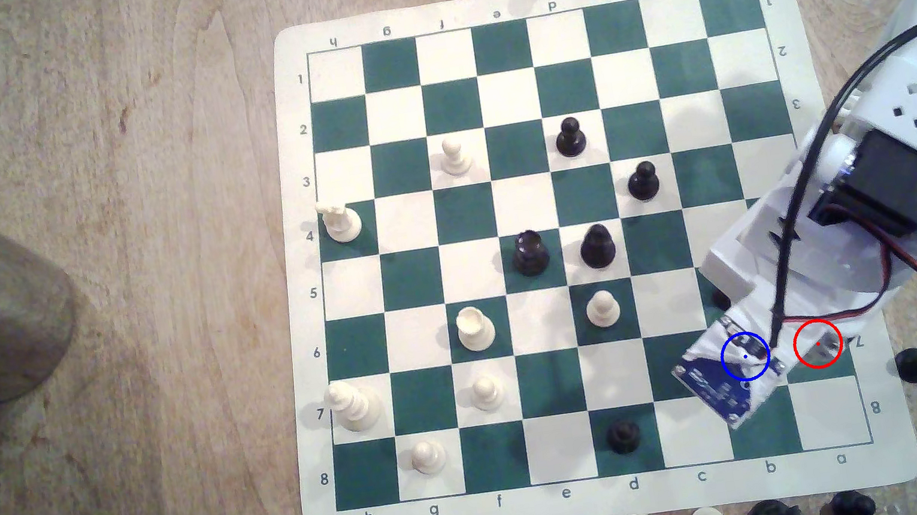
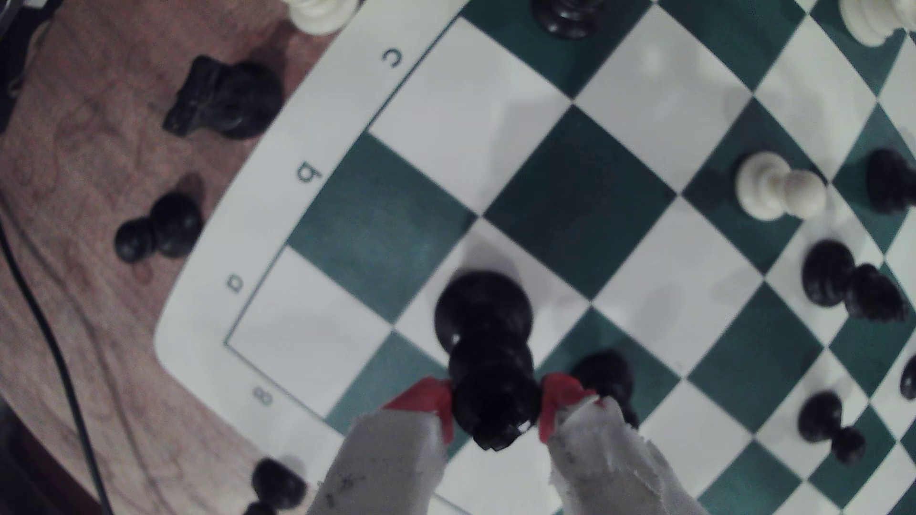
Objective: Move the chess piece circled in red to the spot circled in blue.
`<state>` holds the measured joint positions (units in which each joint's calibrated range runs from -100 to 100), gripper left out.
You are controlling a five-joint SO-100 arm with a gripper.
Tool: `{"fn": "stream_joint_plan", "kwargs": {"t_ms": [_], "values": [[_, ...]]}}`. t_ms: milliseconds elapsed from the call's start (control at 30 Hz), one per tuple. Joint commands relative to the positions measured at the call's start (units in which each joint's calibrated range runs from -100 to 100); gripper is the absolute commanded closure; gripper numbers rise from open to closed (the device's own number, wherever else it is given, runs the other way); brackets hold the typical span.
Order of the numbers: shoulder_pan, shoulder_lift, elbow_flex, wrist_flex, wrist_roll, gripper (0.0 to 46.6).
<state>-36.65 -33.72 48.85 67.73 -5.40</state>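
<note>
The chess piece (image 2: 488, 341) is seen in the wrist view as tall, shiny and black, with a wide round base and a knobbed top. It is stood upright, its base seen over a white square. The spot (image 1: 745, 356) is marked with a thin blue ring in the exterior view and is covered there

In the exterior view I counted one board (image 1: 531, 1) carrying seven white pieces (image 1: 453, 157) and six black pieces (image 1: 570, 137). Off it were six white and seven black. My one pincer (image 2: 495, 406) gripped one tall black piece (image 2: 483, 307).
</note>
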Motion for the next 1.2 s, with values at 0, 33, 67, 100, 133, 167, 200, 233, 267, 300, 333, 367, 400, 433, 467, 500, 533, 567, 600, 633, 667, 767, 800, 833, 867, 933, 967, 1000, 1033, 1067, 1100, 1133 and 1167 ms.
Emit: {"fn": "stream_joint_plan", "kwargs": {"t_ms": [0,33,67,100,133,167,200,233,267,300,333,367,400,433,467,500,533,567,600,633,667,767,800,833,867,933,967,1000,1033,1067,1100,1133,1167], "values": [[0.4,-0.91,-0.34,-0.73,0.34,45.9],[0.71,-0.91,-0.34,-0.82,0.54,45.9],[0.87,-0.91,-0.16,-0.82,0.63,45.9],[0.95,-0.91,-0.16,-0.82,0.68,45.9],[0.95,-0.91,-0.07,-0.82,0.73,45.9],[0.95,-0.91,0.11,-0.82,0.73,45.9],[0.95,-0.91,0.47,-1.06,0.73,45.6],[0.95,-0.91,0.65,-1.23,0.73,45.4],[0.95,-0.91,0.93,-1.39,0.73,45.0],[0.95,-1.08,1.11,-1.47,0.73,44.7],[0.95,-1.25,1.29,-1.47,0.73,44.4],[0.95,-1.25,1.38,-1.47,0.73,44.1],[0.95,-1.25,1.47,-1.47,0.73,43.1],[0.95,-1.34,1.47,-1.47,0.73,42.5],[0.95,-1.59,1.47,-1.47,0.73,42.0],[0.95,-1.76,1.47,-1.47,0.73,41.3],[0.95,-1.93,1.47,-1.47,0.73,40.3],[0.95,-2.1,1.56,-1.47,0.73,39.3],[0.95,-2.1,1.56,-1.39,0.73,38.4],[0.95,-2.61,1.83,-1.31,0.68,32.6],[0.95,-3.37,2.19,-0.9,0.63,29.5],[0.71,-5.92,3.55,0.17,0.73,26.1],[0.71,-6.09,3.55,0.49,0.73,26.0],[0.71,-6.43,3.55,0.9,0.73,25.8],[0.71,-6.68,3.55,1.15,0.73,25.8],[0.71,-7.36,3.55,1.64,0.68,25.7],[0.71,-7.62,3.55,1.64,0.63,25.7],[0.71,-7.87,3.55,1.72,0.59,25.7],[0.63,-8.13,3.55,1.89,0.59,25.8],[0.63,-8.55,3.55,2.13,0.54,25.9],[0.63,-8.72,3.55,2.13,0.59,25.9],[0.63,-8.81,3.55,2.21,0.59,25.9],[0.63,-8.98,3.55,2.21,0.59,26.0]]}}
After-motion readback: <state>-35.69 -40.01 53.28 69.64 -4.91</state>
